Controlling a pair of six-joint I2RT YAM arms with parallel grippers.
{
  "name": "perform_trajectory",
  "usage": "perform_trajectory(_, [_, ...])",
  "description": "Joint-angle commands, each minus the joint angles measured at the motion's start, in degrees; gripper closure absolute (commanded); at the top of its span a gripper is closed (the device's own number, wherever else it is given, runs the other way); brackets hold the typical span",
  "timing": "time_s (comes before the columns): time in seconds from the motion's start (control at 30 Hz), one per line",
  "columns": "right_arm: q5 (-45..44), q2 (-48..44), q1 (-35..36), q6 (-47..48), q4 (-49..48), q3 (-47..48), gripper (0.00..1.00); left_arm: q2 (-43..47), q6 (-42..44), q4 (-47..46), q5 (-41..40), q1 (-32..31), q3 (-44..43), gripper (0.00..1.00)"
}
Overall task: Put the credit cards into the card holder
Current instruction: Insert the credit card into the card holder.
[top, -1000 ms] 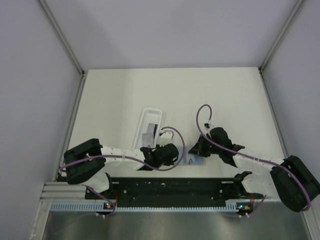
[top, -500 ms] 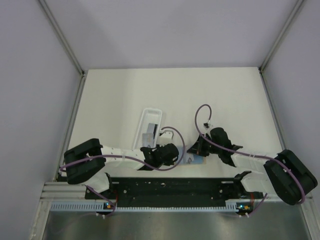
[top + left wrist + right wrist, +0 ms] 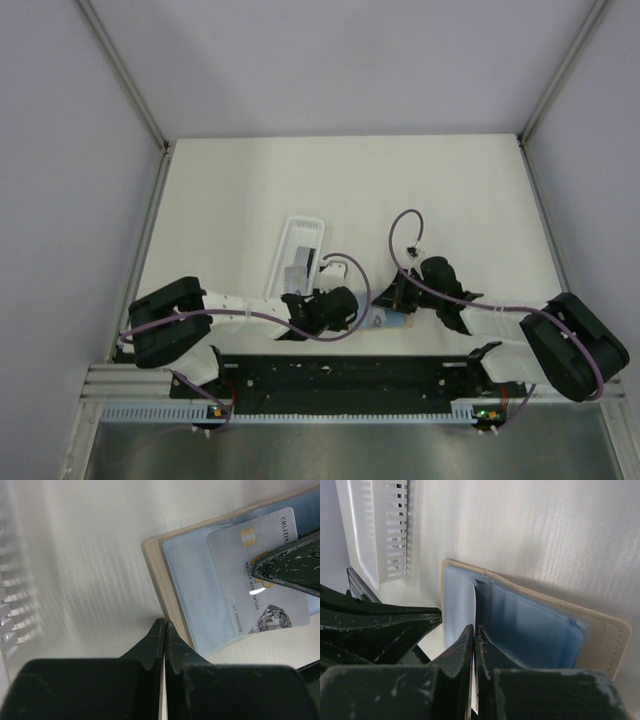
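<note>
The card holder (image 3: 384, 320) lies open near the front edge, tan outside (image 3: 159, 575), light blue inside (image 3: 530, 625). My right gripper (image 3: 473, 630) is shut on a silvery credit card (image 3: 260, 575), held edge-on in the right wrist view, its far end in a blue pocket. In the left wrist view one right finger (image 3: 292, 565) lies across that card's face. My left gripper (image 3: 164, 626) is shut, its tips at the holder's tan edge, nothing visibly between them. From above, the left gripper (image 3: 357, 317) and right gripper (image 3: 399, 306) flank the holder.
A long white slotted tray (image 3: 300, 250) lies just behind the left gripper, with flat grey things (image 3: 303, 264) in it; its wall shows in the right wrist view (image 3: 380, 530). The black base rail (image 3: 340, 375) runs close in front of the holder.
The right arm has shifted a little, but its gripper has hardly moved. The left arm has stayed still.
</note>
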State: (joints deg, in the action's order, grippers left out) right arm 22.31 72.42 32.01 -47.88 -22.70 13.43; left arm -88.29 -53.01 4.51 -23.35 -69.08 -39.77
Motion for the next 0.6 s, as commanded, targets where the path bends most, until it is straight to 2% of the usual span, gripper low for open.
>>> perform_trajectory(0.0, [1.3, 1.8, 0.1, -1.1, -1.8, -1.6, 1.00, -1.6, -0.2, -0.5, 1.8, 0.2, -0.9, 1.00])
perform_trajectory(0.57, [0.1, 2.7, 2.8, -1.3, -1.4, -1.0, 1.00, -1.7, -1.0, -1.3, 2.5, 0.2, -0.1, 1.00])
